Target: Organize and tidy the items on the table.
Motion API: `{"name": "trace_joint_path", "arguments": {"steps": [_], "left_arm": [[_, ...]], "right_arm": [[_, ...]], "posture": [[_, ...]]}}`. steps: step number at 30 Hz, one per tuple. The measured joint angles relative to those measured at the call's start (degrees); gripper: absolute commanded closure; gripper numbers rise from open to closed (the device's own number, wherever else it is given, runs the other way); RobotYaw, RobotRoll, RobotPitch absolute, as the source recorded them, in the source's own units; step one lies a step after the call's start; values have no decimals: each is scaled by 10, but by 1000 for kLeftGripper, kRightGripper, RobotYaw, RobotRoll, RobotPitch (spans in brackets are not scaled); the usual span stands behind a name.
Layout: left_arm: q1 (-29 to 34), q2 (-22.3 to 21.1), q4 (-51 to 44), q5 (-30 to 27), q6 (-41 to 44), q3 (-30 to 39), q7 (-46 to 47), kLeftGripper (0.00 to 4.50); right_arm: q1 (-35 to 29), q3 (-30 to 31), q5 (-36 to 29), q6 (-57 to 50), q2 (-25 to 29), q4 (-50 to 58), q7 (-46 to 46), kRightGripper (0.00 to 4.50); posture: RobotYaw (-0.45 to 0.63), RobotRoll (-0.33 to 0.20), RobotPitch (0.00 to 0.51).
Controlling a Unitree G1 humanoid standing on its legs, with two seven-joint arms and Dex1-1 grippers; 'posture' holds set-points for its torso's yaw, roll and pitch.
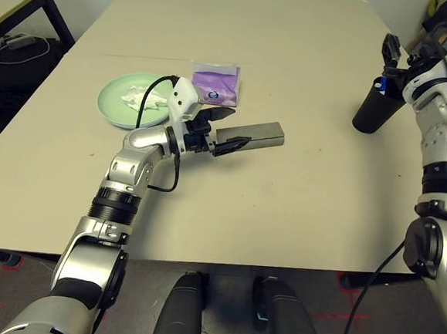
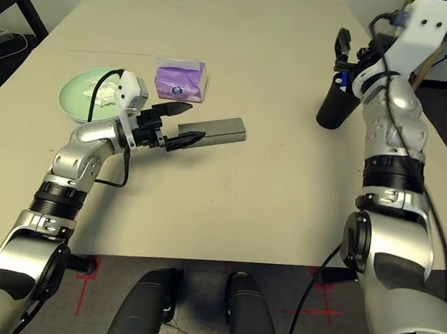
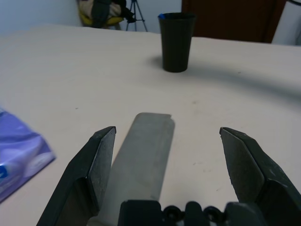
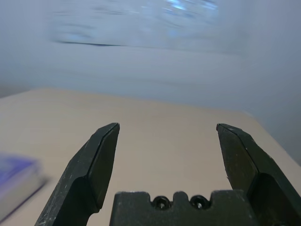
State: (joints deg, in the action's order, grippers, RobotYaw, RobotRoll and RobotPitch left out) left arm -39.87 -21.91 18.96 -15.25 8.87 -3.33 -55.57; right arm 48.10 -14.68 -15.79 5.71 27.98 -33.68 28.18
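Note:
A grey glasses case (image 1: pixel 259 133) lies mid-table (image 1: pixel 282 210). My left gripper (image 1: pixel 225 131) is open, its fingers either side of the case's near end (image 3: pixel 146 150), which sits closer to one finger (image 3: pixel 101 162). Behind it lie a purple tissue pack (image 1: pixel 217 85) and a mint green plate (image 1: pixel 120 101) holding a crumpled white tissue (image 1: pixel 138 94). At the right stands a black cup (image 1: pixel 373 109) with a blue pen tip (image 1: pixel 379 85) at its rim. My right gripper (image 2: pixel 343 49) hovers open just above the cup. The pale blue plate and sunglasses are out of view.
A smaller beige table with black legs (image 1: pixel 16 0) stands off the far left corner, with cables (image 1: pixel 20 43) on the floor beneath it. The cup stands close to the table's right edge.

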Motion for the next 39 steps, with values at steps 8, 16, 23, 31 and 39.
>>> {"name": "trace_joint_path", "arguments": {"steps": [8,16,23,31,39], "left_arm": [[-3,28,47,67,-79,56,223,0],[54,68,20,87,-39,154,479,0],[126,83,-46,89,-27,190,564,0],[155,45,-45,58,-61,190,465,0],[163,28,-17,36,-85,187,386,0]], "right_arm": [[-103,7,-14,5,-28,34,63,27],[-199,17,3,-76,-112,143,-69,27],[-202,-6,58,-14,-132,156,-212,27],[-216,-22,45,-5,-105,128,-197,27],[-223,-30,17,-9,-96,128,-160,27]], "posture": [[171,0,73],[168,0,66],[161,0,66],[138,0,59],[126,0,54]]}}
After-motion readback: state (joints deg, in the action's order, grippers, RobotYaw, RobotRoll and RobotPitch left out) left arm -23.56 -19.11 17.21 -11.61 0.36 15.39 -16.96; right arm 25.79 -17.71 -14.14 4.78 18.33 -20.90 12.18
